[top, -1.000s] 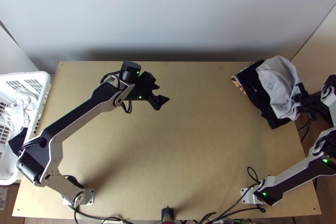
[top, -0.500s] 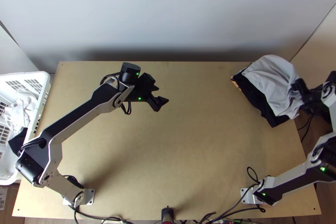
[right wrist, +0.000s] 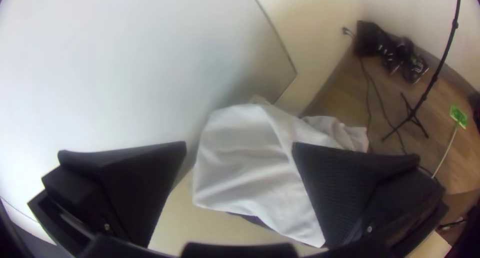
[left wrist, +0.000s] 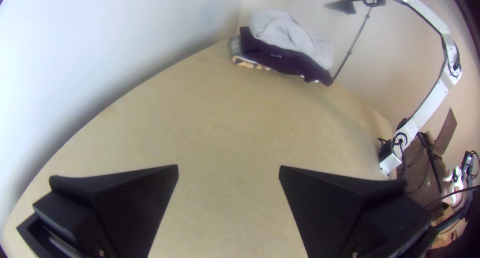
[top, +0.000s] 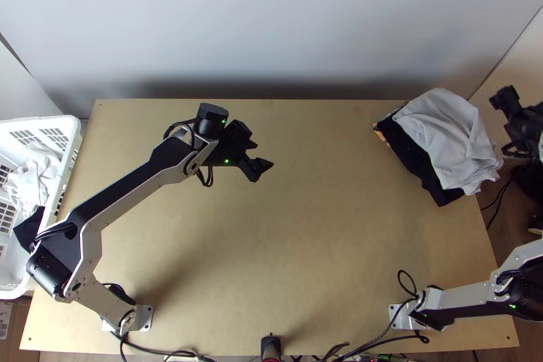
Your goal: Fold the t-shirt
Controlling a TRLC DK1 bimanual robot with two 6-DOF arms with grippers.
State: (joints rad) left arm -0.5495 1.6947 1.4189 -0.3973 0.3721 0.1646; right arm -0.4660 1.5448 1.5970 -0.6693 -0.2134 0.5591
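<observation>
My right hand [top: 508, 124] has drawn away from the light grey cloth t-shirt [top: 448, 134], fingers wide apart and empty, and the shirt lies loosely bunched on black cloth [top: 409, 157] just in front of it, my spread, empty left hand [top: 263, 153] well apart.

Top view high, facing steeply down; left wrist view across table [left wrist: 225, 133], right closer; all share pale cloth [right wrist: 240, 158].
</observation>
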